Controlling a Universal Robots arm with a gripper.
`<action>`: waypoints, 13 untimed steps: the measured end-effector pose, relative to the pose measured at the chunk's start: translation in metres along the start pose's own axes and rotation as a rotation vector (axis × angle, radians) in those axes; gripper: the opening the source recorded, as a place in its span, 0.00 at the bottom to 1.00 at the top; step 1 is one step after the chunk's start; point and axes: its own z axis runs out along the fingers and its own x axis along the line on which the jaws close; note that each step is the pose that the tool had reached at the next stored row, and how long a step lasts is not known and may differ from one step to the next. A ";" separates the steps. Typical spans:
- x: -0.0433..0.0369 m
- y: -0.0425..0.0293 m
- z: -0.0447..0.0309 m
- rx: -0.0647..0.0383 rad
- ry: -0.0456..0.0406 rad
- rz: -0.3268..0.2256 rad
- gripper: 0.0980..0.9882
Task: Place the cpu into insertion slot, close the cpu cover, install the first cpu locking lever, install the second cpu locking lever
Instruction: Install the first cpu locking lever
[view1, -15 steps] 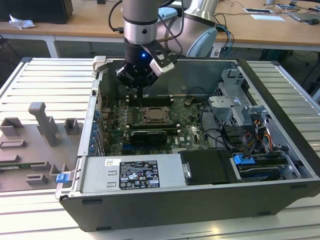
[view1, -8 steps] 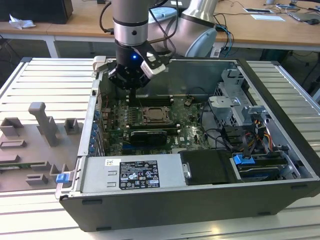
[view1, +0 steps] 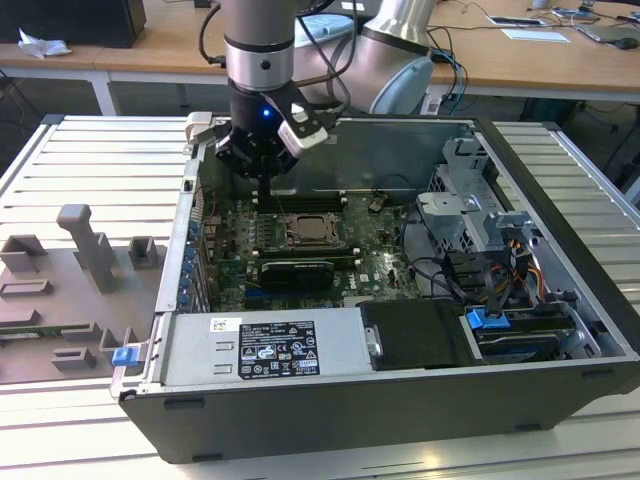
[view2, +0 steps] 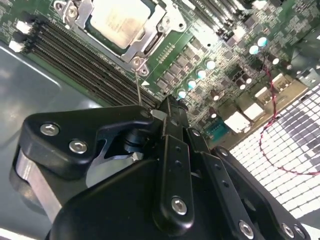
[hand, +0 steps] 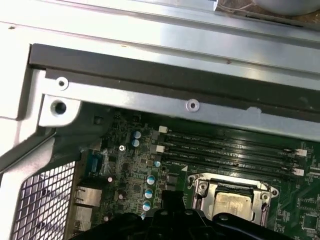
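- My claw hangs inside the open computer case, just off the socket on the side nearer the case's back wall. I judge I'm held there because that is where the thin wire lever stands.
- In the second wrist view my claw has its fingers drawn together, tips right at the upper end of that lever. The contact is hidden behind my own finger, so I cannot tell for certain whether I grip the wire or not.
- The chip already lies flat in the socket, its pale metal top facing up; the first wrist view shows the chip the same way.
- The cover lies down around the chip, its window framing the metal top. The cover sits flat, I'd say so the levers can clamp it.
- The lever rises steeply from the corner of the cover rather than lying flat along it, so by my judgement it is not yet latched.
- The memory slots run alongside the socket, between it and the case wall, leaving me little room on that side.
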 end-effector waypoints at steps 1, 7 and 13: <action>-0.0002 0.0012 0.0000 0.000 0.0000 0.000 0.01; -0.0242 0.0036 0.0014 0.000 0.0000 0.003 0.01; -0.0441 0.0008 0.0042 0.000 -0.0005 0.012 0.01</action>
